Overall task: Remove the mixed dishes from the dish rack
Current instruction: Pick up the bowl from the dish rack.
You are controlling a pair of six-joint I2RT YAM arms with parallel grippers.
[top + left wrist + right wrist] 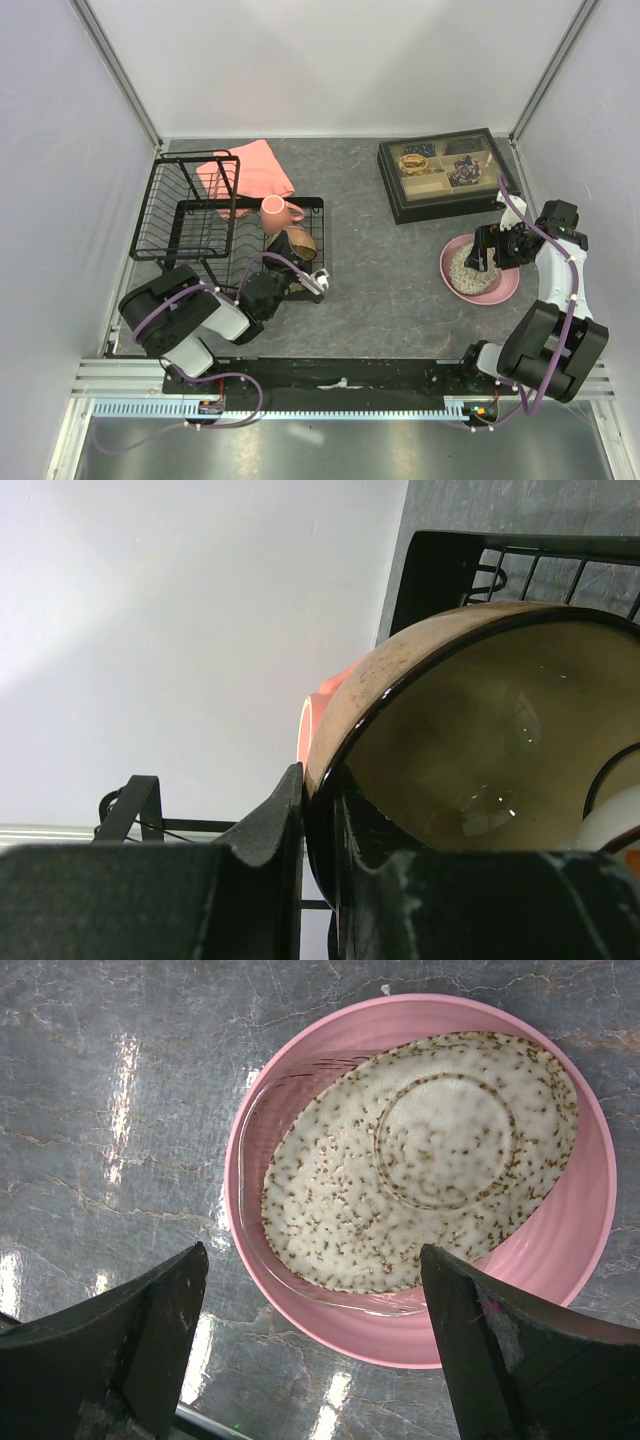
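The black wire dish rack (pixel 190 215) stands at the left of the table. A pink mug (pixel 275 212) and a small brown bowl (pixel 300 243) sit on its flat base. My left gripper (pixel 283 268) is shut on the brown bowl's (pixel 480 740) rim, one finger inside and one outside (pixel 318 815), with the mug (pixel 316 718) just behind. At the right, the pale speckled plate (pixel 420 1160) lies tilted in the large pink bowl (pixel 565 1260). My right gripper (pixel 315 1350) hangs open above the middle of the pink bowl, holding nothing.
A black compartmented tray of trinkets (pixel 445 172) stands at the back right, close behind the pink bowl (pixel 505 288). A pink folded cloth (pixel 262 165) lies behind the rack. White walls close in the table on three sides.
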